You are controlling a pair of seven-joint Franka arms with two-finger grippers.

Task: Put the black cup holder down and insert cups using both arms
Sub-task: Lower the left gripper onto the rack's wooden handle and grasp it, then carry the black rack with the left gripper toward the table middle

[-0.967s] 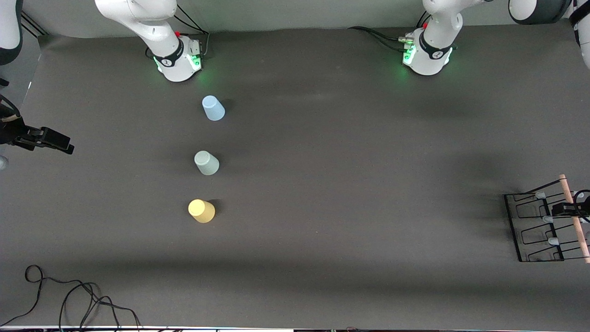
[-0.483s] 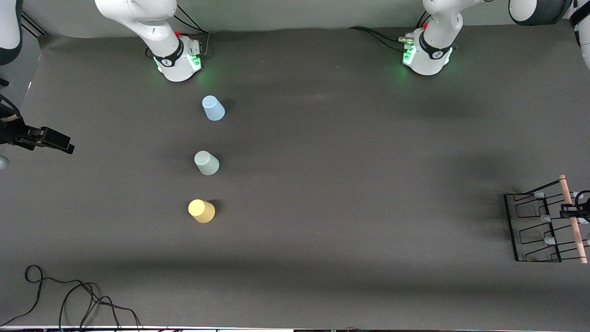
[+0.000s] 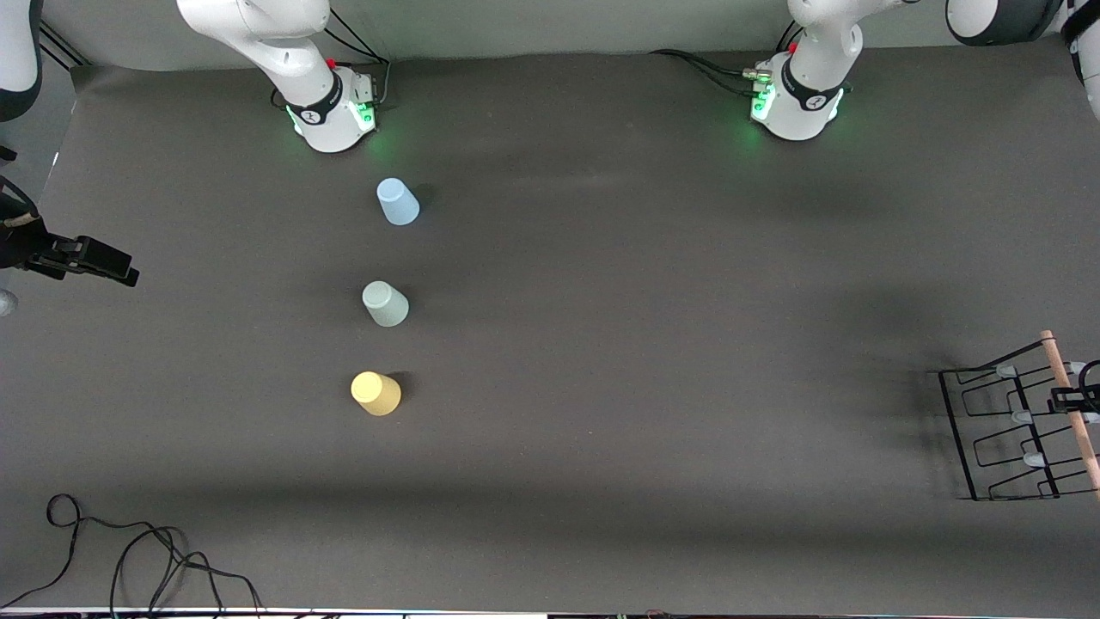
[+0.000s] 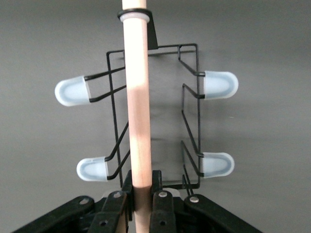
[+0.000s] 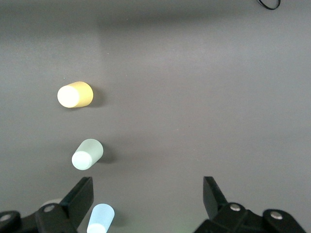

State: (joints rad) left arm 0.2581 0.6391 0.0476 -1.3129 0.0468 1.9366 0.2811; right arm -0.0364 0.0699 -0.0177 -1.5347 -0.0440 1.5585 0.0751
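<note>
Black cup holder [image 4: 150,116] handle gripped between left gripper [image 4: 142,204] jaws, lifted

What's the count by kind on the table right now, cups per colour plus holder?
Blue cup: 1
Grey-green cup: 1
Yellow cup: 1
Holder: 1, gripped by the left gripper
Total: 4
</note>
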